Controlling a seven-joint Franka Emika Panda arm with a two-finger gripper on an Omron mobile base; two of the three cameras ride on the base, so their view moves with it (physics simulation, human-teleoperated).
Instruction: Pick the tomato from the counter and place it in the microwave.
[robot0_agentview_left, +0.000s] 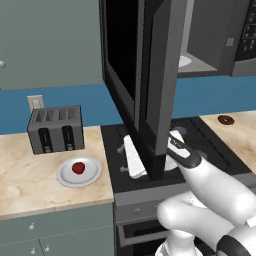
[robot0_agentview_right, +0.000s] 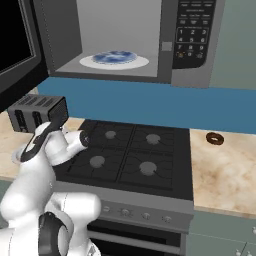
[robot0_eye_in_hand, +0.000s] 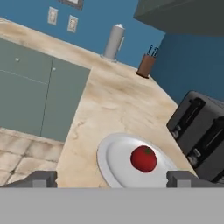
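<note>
From the left base view you've got the small glossy red tomato (robot0_agentview_left: 78, 167) sitting in the middle of a round white plate (robot0_agentview_left: 65, 177), on the beige marbled stone counter (robot0_agentview_left: 30, 185) just in front of the small grey slotted toaster (robot0_agentview_left: 55, 129). The large dark grey microwave (robot0_agentview_left: 210, 40) hangs above the black stovetop (robot0_agentview_left: 220, 150), its tall dark door (robot0_agentview_left: 155, 75) swung wide open and cutting across your sight of the white arm reaching left behind it. Switch to the right base view: the microwave cavity is open and waiting, its white turntable (robot0_agentview_right: 114, 60) bare of any tomato, and a dark brown ring-shaped donut (robot0_agentview_right: 215, 138) lies off on the far counter, nothing to do with you. Now the hand view: your gripper (robot0_eye_in_hand: 111, 178) is spread wide with nothing between its tips, and the tomato is right there between them, still a little way ahead on the plate. So nothing is picked yet, by my reading: you're on the approach, with the grasp, the lift and the trip up into the microwave all still to do. As for heading, the tomato is nearly round, no real long axis to line up on; its small green stem spot faces up and slightly toward the toaster.
</note>
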